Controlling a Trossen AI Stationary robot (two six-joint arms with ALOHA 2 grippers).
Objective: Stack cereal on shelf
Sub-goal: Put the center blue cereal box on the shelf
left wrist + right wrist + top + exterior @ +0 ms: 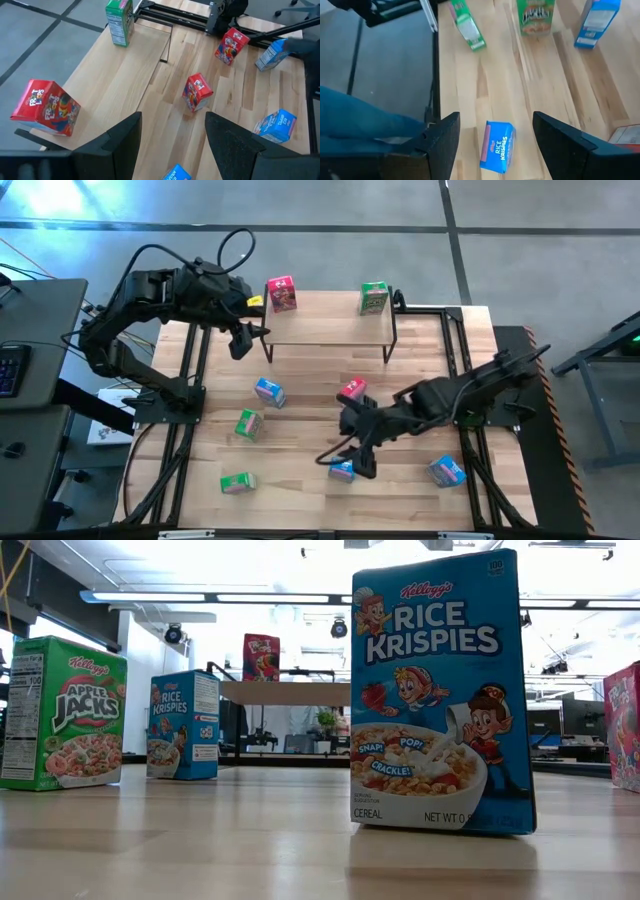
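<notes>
The shelf (330, 330) stands at the table's far side. A red-pink cereal box (282, 293) stands on its left end and a green one (374, 298) on its right end. My left gripper (240, 340) hovers open beside the shelf's left end, near the red-pink box (45, 107), and touches nothing. My right gripper (357, 460) is open over a blue box (497, 147) near the table's near edge; its fingers hover high above the box, apart from it. No gripper shows in the low view.
Loose boxes sit on the table: blue (268, 391), green (248, 423), green (237, 481), red-pink (352, 390), blue (447, 470), blue. In the low view a blue box (440, 690) stands close to the camera. Black frame rails (190, 380) run along both sides of the table.
</notes>
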